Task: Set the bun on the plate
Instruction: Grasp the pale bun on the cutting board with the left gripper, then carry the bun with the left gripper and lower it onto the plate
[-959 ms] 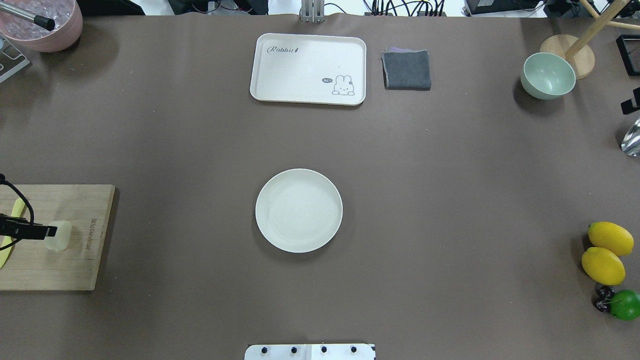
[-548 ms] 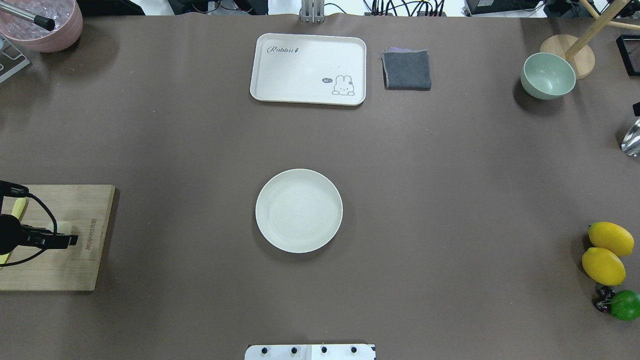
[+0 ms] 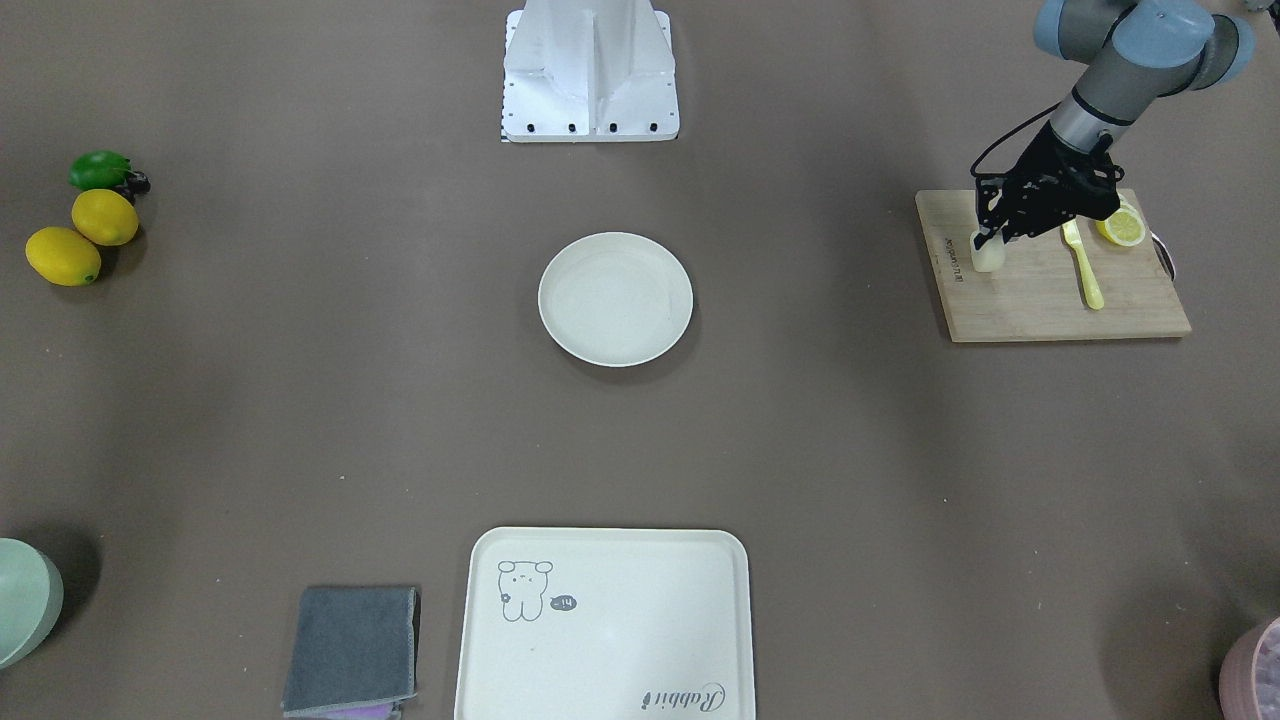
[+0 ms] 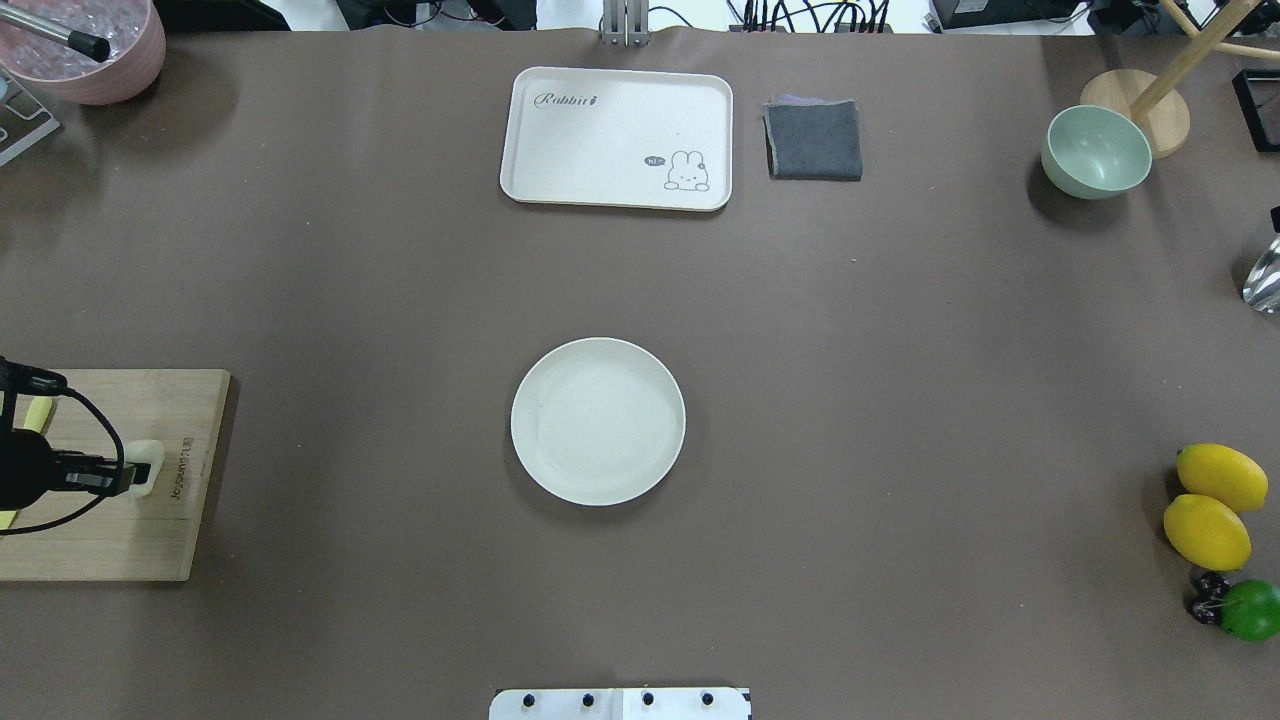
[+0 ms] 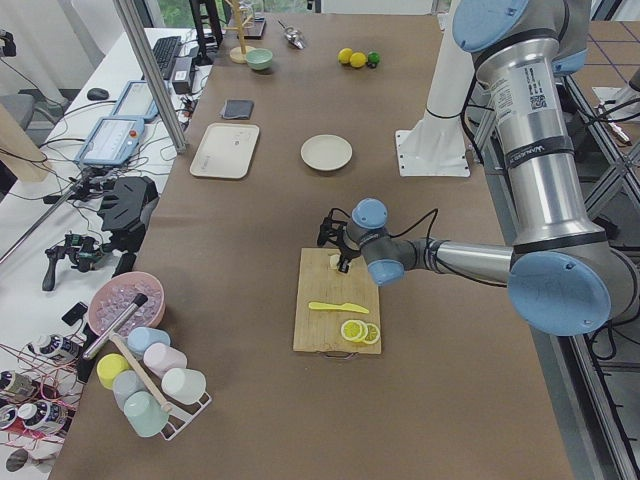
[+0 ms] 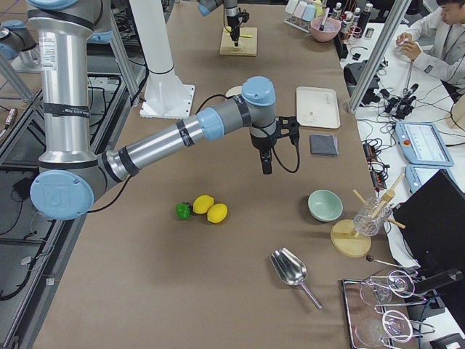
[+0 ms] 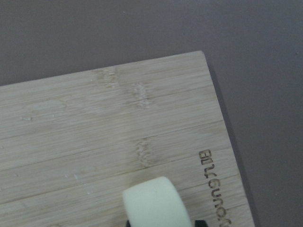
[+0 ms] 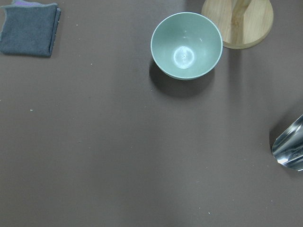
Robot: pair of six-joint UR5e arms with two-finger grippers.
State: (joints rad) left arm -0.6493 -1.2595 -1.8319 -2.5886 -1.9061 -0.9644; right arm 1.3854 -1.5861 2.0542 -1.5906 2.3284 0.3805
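Observation:
The bun (image 4: 146,463), a small pale cream lump, is between the fingers of my left gripper (image 4: 125,478), which is shut on it just above the right part of the wooden cutting board (image 4: 130,540). In the front view the bun (image 3: 985,257) hangs under the black fingers (image 3: 992,228). The left wrist view has the bun (image 7: 156,204) at its bottom edge over the board (image 7: 94,118). The round cream plate (image 4: 598,421) sits bare at mid-table, far to the right of the board. My right gripper (image 6: 266,169) hangs above the table near the green bowl; it is wide open.
A yellow knife (image 3: 1082,265) and a lemon slice (image 3: 1120,228) lie on the board. At the back are a rabbit tray (image 4: 616,138), a grey cloth (image 4: 813,139) and a green bowl (image 4: 1095,151). Two lemons (image 4: 1215,500) and a lime (image 4: 1250,610) sit far right.
My left gripper closed around the bun on the board, and the bun has shifted a little toward the board's right edge with it.

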